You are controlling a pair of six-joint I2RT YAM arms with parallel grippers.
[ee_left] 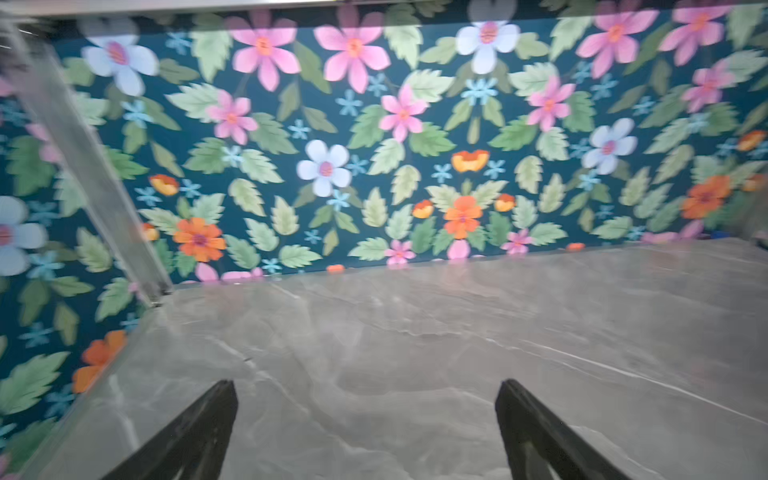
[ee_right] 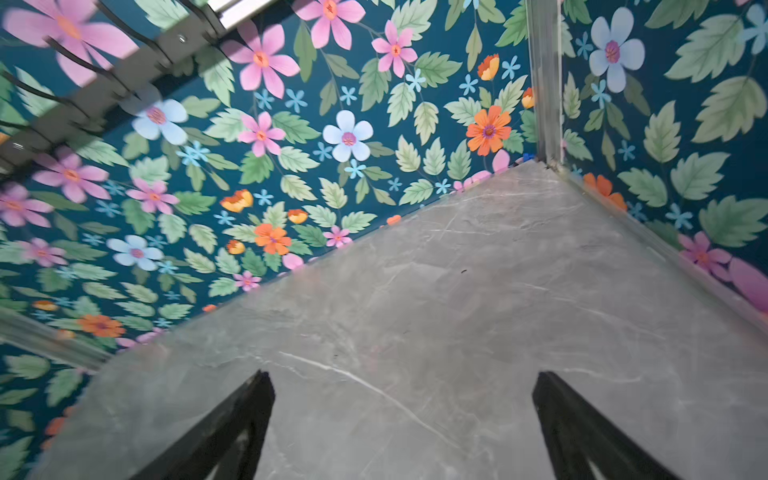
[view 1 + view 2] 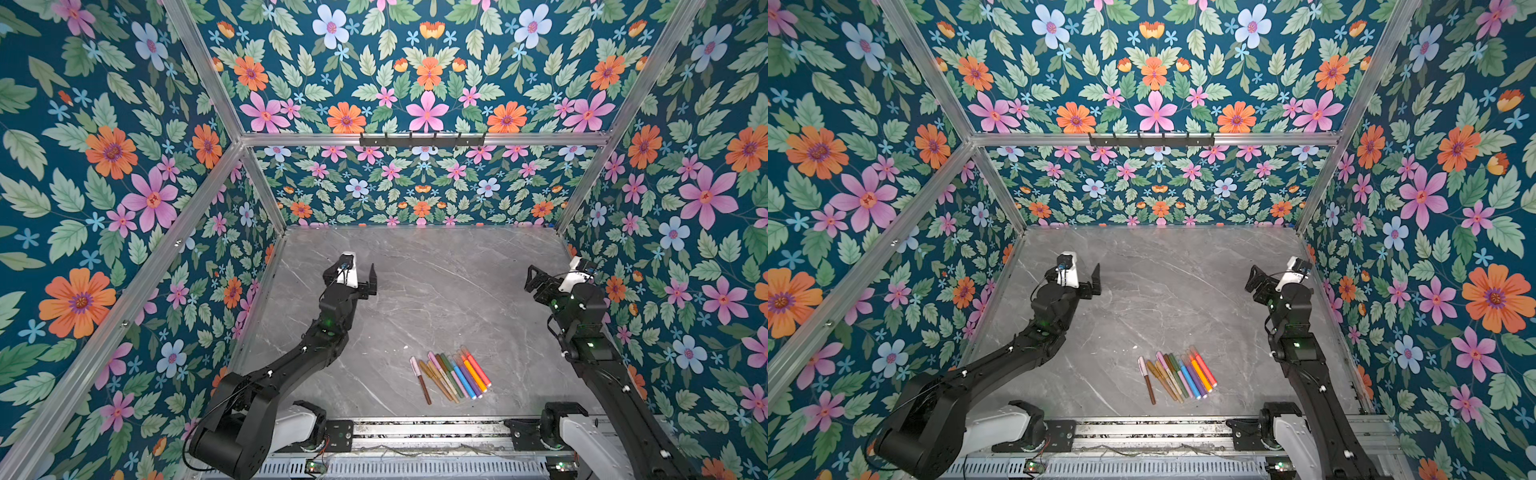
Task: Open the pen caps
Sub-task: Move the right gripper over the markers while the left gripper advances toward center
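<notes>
Just beyond the near aluminium rail (image 3: 415,430), the pens (image 3: 451,378) lie fanned side by side on the grey marble tabletop (image 3: 436,291), right of centre (pen caps (image 3: 415,365) seated on their far ends). Farther back, the left gripper (image 1: 366,384) and right gripper (image 2: 403,374) hover wide open and empty, well apart. Floral wallpaper (image 3: 415,187) encloses the booth.

Light was bright and even, with faint shadows. Both top views were sharp but bowed at their edges. The left wrist view was blurred in part. Beyond the right end effector (image 2: 403,374) the worktop (image 2: 457,270) carried a pale sheen
</notes>
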